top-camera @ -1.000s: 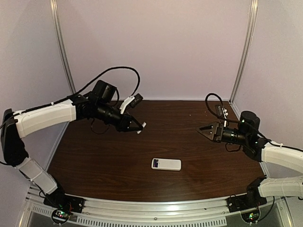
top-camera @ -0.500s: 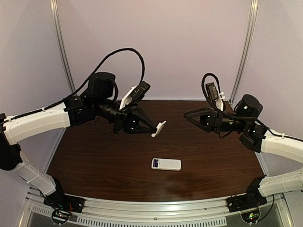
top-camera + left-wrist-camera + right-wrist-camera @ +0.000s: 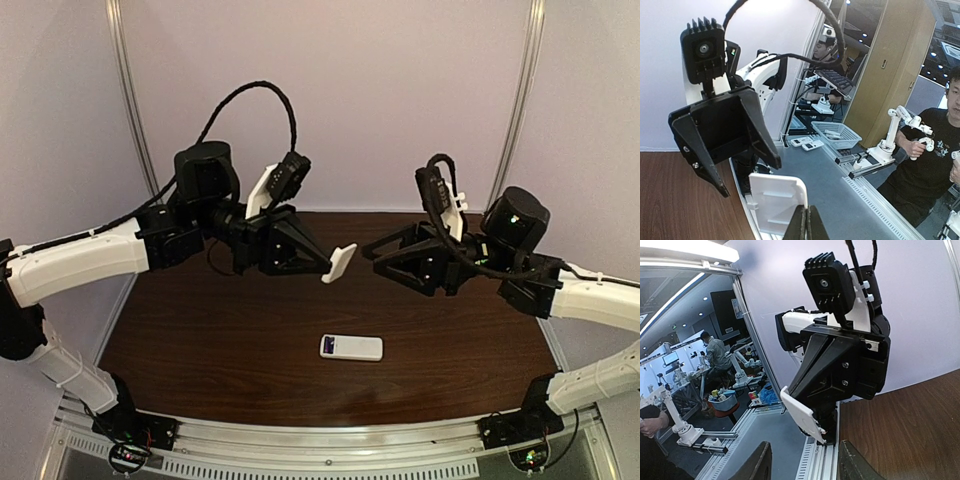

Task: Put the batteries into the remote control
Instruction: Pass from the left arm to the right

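Near the front edge of the table (image 3: 200,340), midway, lies the white remote control (image 3: 351,347), bluish display leftward. Left end effector (image 3: 329,267) grasps a flat white panel (image 3: 342,260); right end effector (image 3: 371,257) gapes, empty.

Straight ahead of the left gripper (image 3: 328,266), the small flat white plastic panel (image 3: 340,262) pinched in its closed tips nearly meets the spread black fingers of the right gripper (image 3: 372,259), leaving only a narrow gap between the two tools. Beneath both, open air reaches down to the small flat white remote control (image 3: 351,347), lying on the dark wood-grain table (image 3: 200,330) well below either tool, with bare tabletop on every side of it.
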